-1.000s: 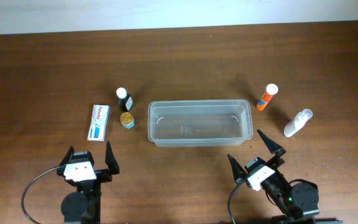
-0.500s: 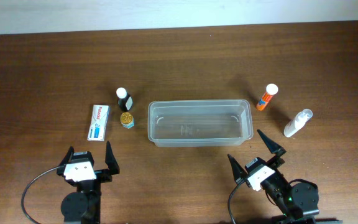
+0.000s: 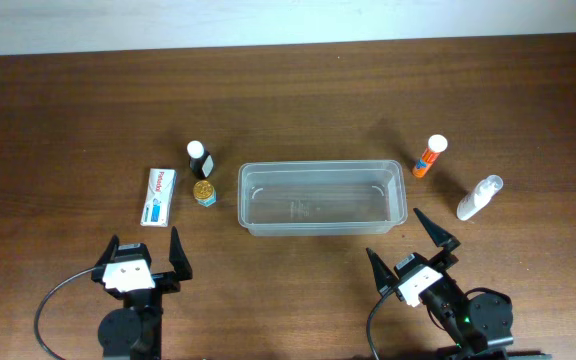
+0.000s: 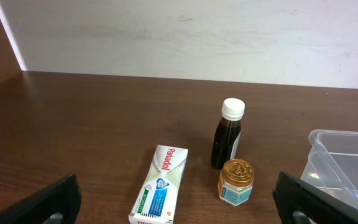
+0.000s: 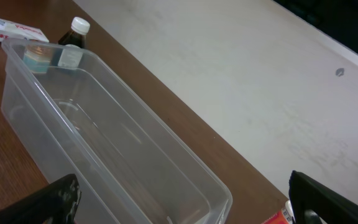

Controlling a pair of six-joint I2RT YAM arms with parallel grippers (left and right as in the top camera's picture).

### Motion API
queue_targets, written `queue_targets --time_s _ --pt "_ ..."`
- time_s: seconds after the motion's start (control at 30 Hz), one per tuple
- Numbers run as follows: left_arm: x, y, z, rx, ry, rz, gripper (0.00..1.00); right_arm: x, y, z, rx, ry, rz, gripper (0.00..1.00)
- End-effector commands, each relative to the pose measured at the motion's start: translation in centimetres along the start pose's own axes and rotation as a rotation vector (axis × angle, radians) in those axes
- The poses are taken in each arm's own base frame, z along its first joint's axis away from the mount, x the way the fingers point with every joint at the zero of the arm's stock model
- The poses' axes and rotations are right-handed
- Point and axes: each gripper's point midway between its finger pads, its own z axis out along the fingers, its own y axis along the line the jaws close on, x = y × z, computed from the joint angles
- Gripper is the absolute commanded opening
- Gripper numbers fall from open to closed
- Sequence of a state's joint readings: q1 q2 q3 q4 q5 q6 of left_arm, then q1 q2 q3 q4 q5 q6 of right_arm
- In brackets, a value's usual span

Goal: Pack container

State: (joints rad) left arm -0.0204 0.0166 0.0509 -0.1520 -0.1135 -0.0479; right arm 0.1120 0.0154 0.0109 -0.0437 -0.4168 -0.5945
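The clear plastic container stands empty at the table's middle; it also shows in the right wrist view and at the right edge of the left wrist view. Left of it are a dark bottle with a white cap, a small gold-lidded jar and a white medicine box. Right of it lie an orange tube and a clear spray bottle. My left gripper is open and empty near the front edge. My right gripper is open and empty before the container.
A pale wall runs behind the table's far edge. Bare brown wood lies between the grippers and along the back of the table.
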Motion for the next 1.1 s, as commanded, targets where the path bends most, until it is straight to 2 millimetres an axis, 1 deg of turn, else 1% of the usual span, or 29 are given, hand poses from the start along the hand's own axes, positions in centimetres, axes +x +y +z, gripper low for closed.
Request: queue_targets --time_s 0.0,0.77,0.83,0.93,1.03,1.07 --pt "0.1 0.2 0.0 -0.012 -0.007 0.015 0.99 0.3 -0.1 0.0 0.010 0.008 0.008 0.98" --pt "0.0 0.2 0.0 -0.010 -0.011 0.014 0.99 0.3 -0.1 0.0 0.010 0.008 0.008 0.98" --pt "0.2 -0.3 0.0 0.018 -0.002 0.015 0.99 0.3 -0.1 0.0 0.010 0.008 0.008 0.98" --pt "0.0 -0.4 0.0 0.022 -0.008 0.013 0.99 0.3 -0.1 0.0 0.010 0.008 0.008 0.98" --pt "-1.1 -1.5 -0.1 0.084 -0.052 0.007 0.99 0.3 -0.1 0.0 0.010 0.008 0.008 0.98" --pt "-1.4 -2.1 -0.2 0.120 -0.064 0.007 0.99 0.3 -0.1 0.0 0.010 0.008 0.008 0.98"
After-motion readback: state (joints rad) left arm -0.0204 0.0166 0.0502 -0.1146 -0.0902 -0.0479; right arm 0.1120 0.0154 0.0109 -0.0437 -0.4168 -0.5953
